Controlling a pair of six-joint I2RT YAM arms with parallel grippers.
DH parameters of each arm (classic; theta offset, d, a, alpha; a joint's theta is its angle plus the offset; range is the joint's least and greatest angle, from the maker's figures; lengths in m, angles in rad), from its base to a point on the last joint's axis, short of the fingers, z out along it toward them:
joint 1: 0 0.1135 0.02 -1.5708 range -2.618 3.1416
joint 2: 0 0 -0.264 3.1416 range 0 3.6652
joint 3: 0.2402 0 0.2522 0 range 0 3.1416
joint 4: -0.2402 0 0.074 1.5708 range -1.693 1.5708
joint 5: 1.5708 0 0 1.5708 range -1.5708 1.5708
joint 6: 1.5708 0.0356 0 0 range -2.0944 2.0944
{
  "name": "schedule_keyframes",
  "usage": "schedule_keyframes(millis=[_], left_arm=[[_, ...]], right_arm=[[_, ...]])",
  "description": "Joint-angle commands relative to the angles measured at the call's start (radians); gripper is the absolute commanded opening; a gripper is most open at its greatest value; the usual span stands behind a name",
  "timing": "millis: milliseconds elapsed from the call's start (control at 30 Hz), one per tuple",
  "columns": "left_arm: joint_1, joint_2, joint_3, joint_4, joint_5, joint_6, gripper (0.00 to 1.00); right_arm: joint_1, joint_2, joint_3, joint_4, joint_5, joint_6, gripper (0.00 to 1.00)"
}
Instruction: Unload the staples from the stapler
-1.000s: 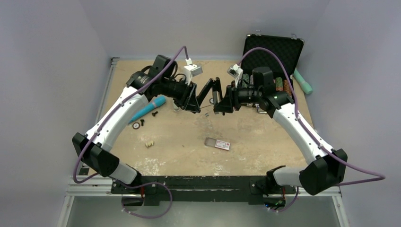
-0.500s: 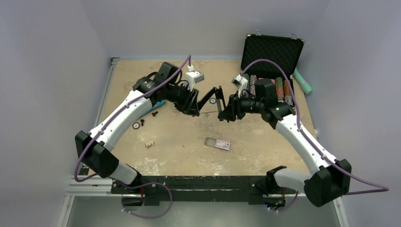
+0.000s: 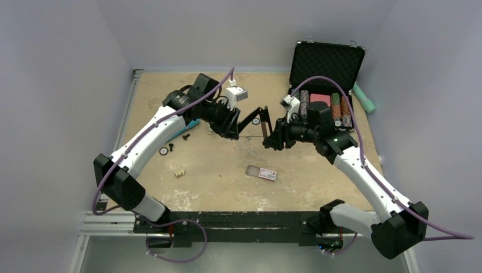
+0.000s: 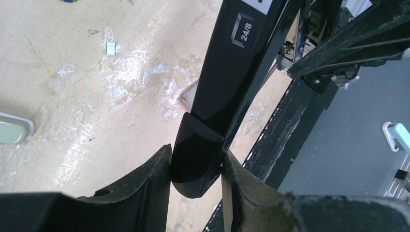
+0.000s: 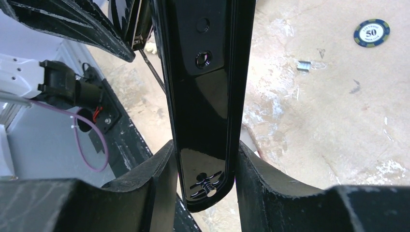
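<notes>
A black stapler (image 3: 257, 118) hangs open in a V above the middle of the table, held between both arms. My left gripper (image 3: 234, 129) is shut on the end of its top arm, marked 24/8 (image 4: 232, 72), with the fingertips (image 4: 196, 166) pinching both sides. My right gripper (image 3: 271, 136) is shut on the end of its base (image 5: 203, 96), which sits tight between the fingers (image 5: 205, 166). A small loose staple piece (image 4: 111, 47) lies on the table below and also shows in the right wrist view (image 5: 303, 65). The staple channel is hidden.
A small clear box (image 3: 261, 172) lies near the table's middle front. An open black case (image 3: 328, 62) with poker chips stands back right, a teal object (image 3: 364, 96) beside it. A blue marker (image 3: 177, 129), screws (image 3: 186, 136) and a washer (image 3: 164, 151) lie left. A chip (image 5: 371, 32) lies loose.
Both grippers have carried the open stapler slightly right and lower toward the table. The right arm's elbow has swung outward to the right. Both grips are unchanged.
</notes>
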Motion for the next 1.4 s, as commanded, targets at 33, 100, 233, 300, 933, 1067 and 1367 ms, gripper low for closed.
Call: schedule_keyframes(millis=[33,100,233,300,933,1067,1367], left_arm=[[0.040,0.062,0.067,-0.023,-0.263,0.009,0.00],[0.044,0.074,0.072,-0.006,-0.299,0.045,0.00],[0.049,0.097,0.079,0.033,-0.403,0.084,0.00],[0.060,0.105,0.065,0.077,-0.421,0.097,0.00],[0.082,0.068,-0.074,0.333,-0.444,0.153,0.00],[0.082,0.053,-0.092,0.342,-0.422,0.128,0.00],[0.082,0.014,-0.075,0.260,-0.304,0.023,0.00]], right_arm=[[0.051,-0.021,0.034,-0.059,0.138,0.037,0.00],[0.067,-0.021,0.046,-0.075,0.151,0.038,0.00],[0.085,-0.045,0.047,-0.103,0.152,0.068,0.00],[0.095,-0.064,0.037,-0.105,0.149,0.091,0.00],[0.176,-0.040,0.055,-0.126,0.193,0.129,0.00],[0.176,-0.018,0.069,-0.111,0.192,0.128,0.00],[0.176,0.073,0.169,-0.065,0.177,0.124,0.00]])
